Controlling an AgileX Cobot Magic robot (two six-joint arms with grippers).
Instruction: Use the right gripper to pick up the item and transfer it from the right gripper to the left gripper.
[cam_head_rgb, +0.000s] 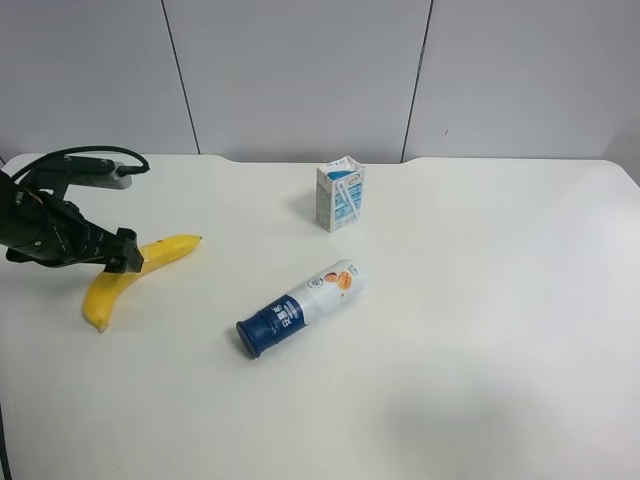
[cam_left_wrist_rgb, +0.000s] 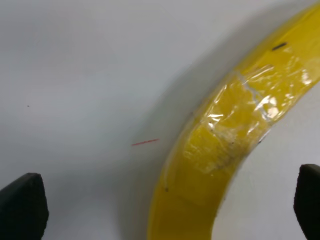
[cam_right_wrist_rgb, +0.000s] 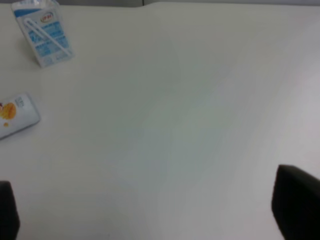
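The yellow banana (cam_head_rgb: 112, 287) lies on the white table at the exterior high view's left. It fills the left wrist view (cam_left_wrist_rgb: 235, 135), shiny with small dark marks. The left gripper (cam_head_rgb: 126, 258) is over the banana's middle. In its wrist view (cam_left_wrist_rgb: 165, 210) it is open, one fingertip (cam_left_wrist_rgb: 22, 205) on each side of the banana, not closed on it. The right gripper (cam_right_wrist_rgb: 155, 215) is open and empty over bare table, with only its fingertips (cam_right_wrist_rgb: 297, 200) showing. The right arm is out of the exterior high view.
A white bottle with a dark blue cap (cam_head_rgb: 300, 307) lies on its side near the table's middle; its end shows in the right wrist view (cam_right_wrist_rgb: 15, 117). A small blue-and-white drink carton (cam_head_rgb: 340, 193) stands behind it, also in the right wrist view (cam_right_wrist_rgb: 44, 32). A grey wall backs the table.
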